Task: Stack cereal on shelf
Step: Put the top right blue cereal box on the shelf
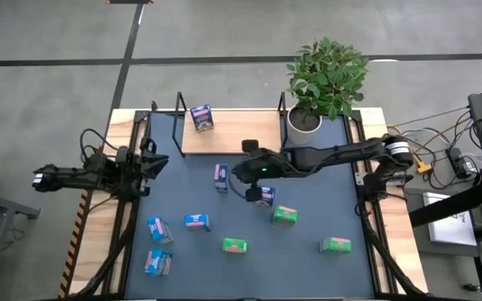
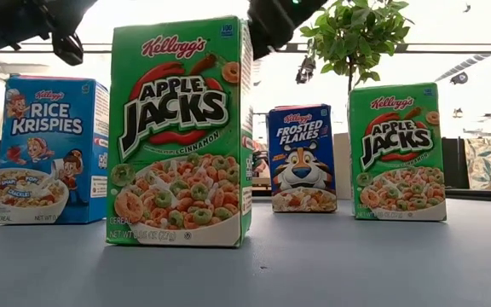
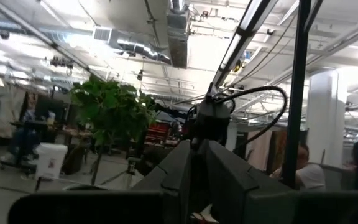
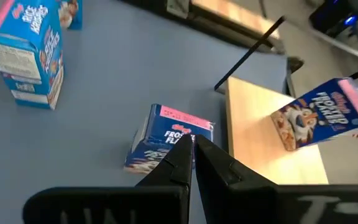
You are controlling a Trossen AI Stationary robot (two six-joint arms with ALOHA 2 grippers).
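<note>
The right pincer (image 1: 249, 180), fingers pressed together and empty, hovers mid-counter between two standing Frosted Flakes boxes (image 1: 221, 176). One box (image 1: 201, 117) stands on the shelf (image 1: 233, 134). Light, crushable cardboard: pinch the broad faces gently.

A blue-grey mat (image 1: 308, 267) covers the wooden table (image 1: 99, 251), and the shelf (image 1: 228, 132) sits at its upper centre with one Frosted Flakes box (image 1: 202, 117) on the light board. Scattered over the mat are cereal boxes (blue ones (image 1: 158, 228) lower left, green ones (image 1: 335, 244) lower right). A white plant pot (image 1: 304, 127) stands just right of the shelf.
</note>
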